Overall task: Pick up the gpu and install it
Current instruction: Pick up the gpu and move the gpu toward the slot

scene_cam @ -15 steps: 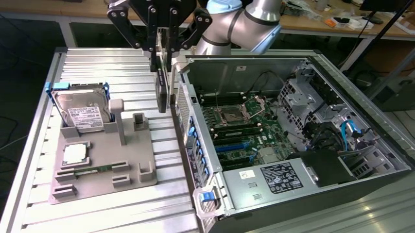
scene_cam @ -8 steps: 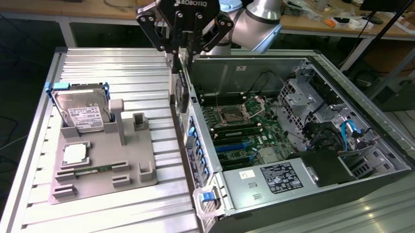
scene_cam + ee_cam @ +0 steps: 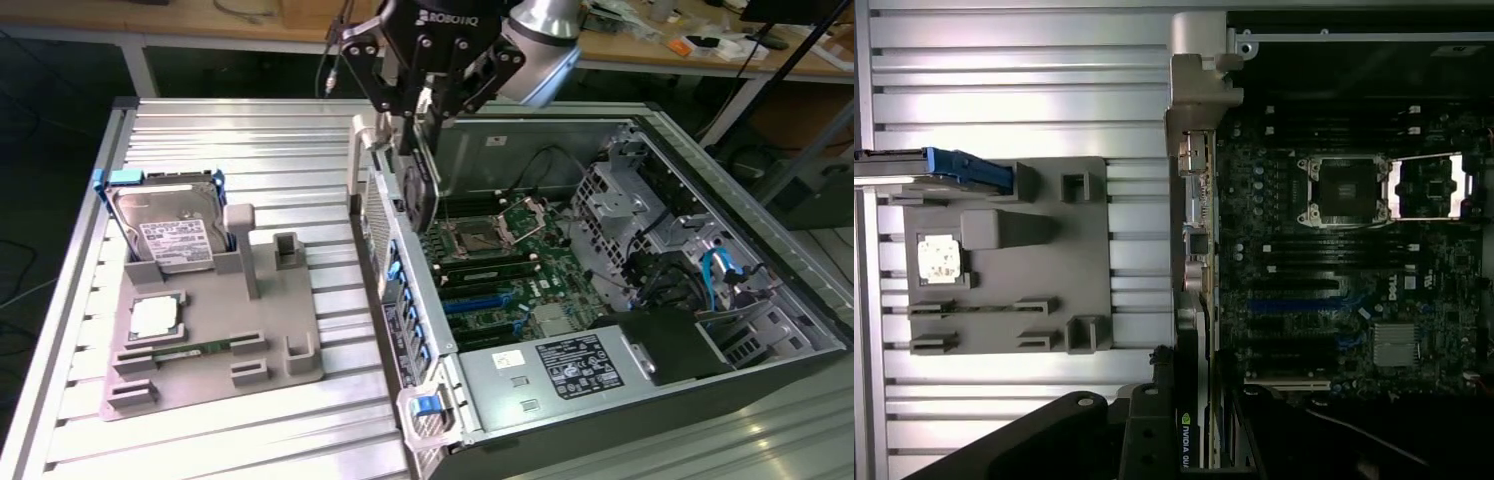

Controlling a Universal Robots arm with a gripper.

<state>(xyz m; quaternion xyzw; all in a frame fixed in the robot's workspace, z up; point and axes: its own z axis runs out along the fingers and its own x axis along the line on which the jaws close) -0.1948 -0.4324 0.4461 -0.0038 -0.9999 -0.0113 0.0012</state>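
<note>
gpu [image 3: 424, 195] clamped in tool [image 3: 416, 135], over open computer case [image 3: 534, 150], ribbed metal table [image 3: 227, 130], wooden bench [image 3: 200, 22] behind

Exterior view looks down obliquely; wrist view faces straight down, closer; both share the motherboard [image 3: 497, 268]

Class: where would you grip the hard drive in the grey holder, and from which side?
Probably its free upper end, pinched across the broad faces, from above: the hard drive stands nearly upright, lower end seated in the grey holder.
</note>
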